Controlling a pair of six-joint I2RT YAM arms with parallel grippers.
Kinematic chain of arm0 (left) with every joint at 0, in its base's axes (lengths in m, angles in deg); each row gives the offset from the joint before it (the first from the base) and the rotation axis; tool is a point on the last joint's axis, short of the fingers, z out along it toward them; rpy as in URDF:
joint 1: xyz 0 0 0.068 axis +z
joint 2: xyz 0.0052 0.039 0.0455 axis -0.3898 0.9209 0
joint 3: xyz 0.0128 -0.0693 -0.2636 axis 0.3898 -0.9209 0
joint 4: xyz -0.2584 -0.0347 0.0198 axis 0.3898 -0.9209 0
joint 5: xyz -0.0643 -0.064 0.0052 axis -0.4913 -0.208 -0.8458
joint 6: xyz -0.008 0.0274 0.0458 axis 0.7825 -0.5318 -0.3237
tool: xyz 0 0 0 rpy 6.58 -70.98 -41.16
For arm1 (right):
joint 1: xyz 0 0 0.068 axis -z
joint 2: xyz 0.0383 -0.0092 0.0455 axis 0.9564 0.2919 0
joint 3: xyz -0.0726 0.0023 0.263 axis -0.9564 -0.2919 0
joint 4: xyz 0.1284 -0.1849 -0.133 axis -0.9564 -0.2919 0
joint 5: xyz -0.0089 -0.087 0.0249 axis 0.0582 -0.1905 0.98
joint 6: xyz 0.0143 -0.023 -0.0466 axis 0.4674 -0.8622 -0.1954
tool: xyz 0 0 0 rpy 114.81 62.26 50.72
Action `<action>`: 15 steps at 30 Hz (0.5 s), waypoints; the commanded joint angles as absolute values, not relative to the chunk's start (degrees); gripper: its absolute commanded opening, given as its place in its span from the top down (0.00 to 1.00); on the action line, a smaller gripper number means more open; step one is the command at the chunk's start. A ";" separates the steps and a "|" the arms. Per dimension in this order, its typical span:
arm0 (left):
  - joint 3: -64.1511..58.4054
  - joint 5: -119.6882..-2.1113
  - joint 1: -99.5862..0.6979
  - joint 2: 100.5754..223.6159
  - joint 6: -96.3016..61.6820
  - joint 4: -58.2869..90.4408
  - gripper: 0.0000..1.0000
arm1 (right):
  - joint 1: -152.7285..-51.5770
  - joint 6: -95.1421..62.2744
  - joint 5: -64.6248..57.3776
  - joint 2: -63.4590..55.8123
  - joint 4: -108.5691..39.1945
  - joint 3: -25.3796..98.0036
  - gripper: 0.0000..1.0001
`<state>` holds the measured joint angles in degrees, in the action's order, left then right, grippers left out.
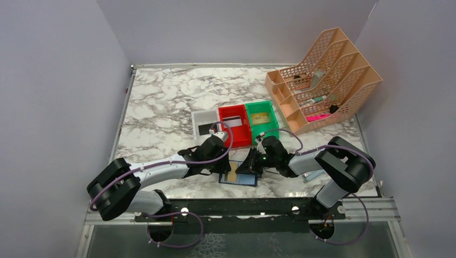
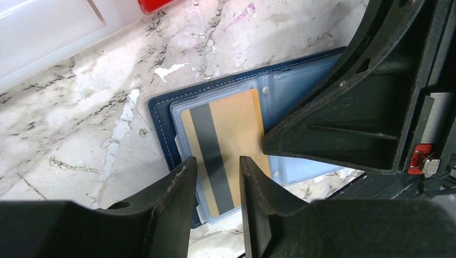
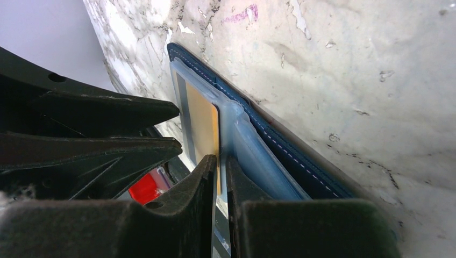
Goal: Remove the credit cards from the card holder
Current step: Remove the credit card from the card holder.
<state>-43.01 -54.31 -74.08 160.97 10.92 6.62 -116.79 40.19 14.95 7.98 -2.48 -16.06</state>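
The navy card holder [image 1: 239, 178] lies open on the marble near the front edge, its clear grey-blue sleeves up. A gold card [image 2: 228, 131] with a dark stripe sticks partly out of a sleeve. My left gripper [image 2: 218, 165] is open with a narrow gap and hovers over the card's near end, holding nothing. My right gripper [image 3: 220, 161] is shut on the gold card's edge [image 3: 203, 121] where it leaves the sleeve, and its fingers [image 2: 344, 123] reach in from the right. The card holder also shows in the left wrist view [image 2: 161, 115] and in the right wrist view [image 3: 279, 145].
A white bin [image 1: 204, 119] holding a black card, a red bin [image 1: 235, 124] and a green bin [image 1: 262, 119] holding a tan card stand just behind the grippers. A peach mesh organiser [image 1: 322, 80] stands at the back right. The white bin's wall [image 2: 54, 27] is close by.
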 commanded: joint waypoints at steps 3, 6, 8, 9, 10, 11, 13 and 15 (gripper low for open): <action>-42.66 -53.47 -74.36 162.48 10.22 4.81 0.62 | -116.71 39.93 14.21 8.93 -3.91 -15.30 0.83; -42.62 -53.88 -74.36 163.01 10.16 4.83 0.63 | -116.71 39.94 14.38 9.01 -3.69 -15.23 0.83; -42.77 -54.81 -74.36 163.16 9.95 5.70 0.66 | -116.71 39.94 14.47 9.01 -3.53 -15.16 0.83; -42.94 -55.54 -74.40 163.23 9.77 6.27 0.68 | -116.71 39.90 14.72 9.05 -2.74 -15.22 0.83; -43.06 -56.19 -74.37 163.36 9.58 6.83 0.70 | -116.71 39.95 15.12 8.95 -1.69 -15.38 0.83; -43.12 -56.75 -74.36 163.53 9.42 7.14 0.71 | -116.71 40.06 15.40 8.88 -1.06 -15.49 0.83; -43.12 -57.39 -74.37 164.02 9.22 7.36 0.74 | -116.71 40.16 16.05 8.71 -0.24 -15.36 0.83; -43.28 -57.67 -74.45 164.33 9.11 7.52 0.77 | -116.71 40.03 16.75 8.66 0.16 -15.09 0.83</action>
<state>-42.97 -54.38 -74.01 162.65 9.85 6.66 -116.79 40.17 15.48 8.00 -2.19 -16.03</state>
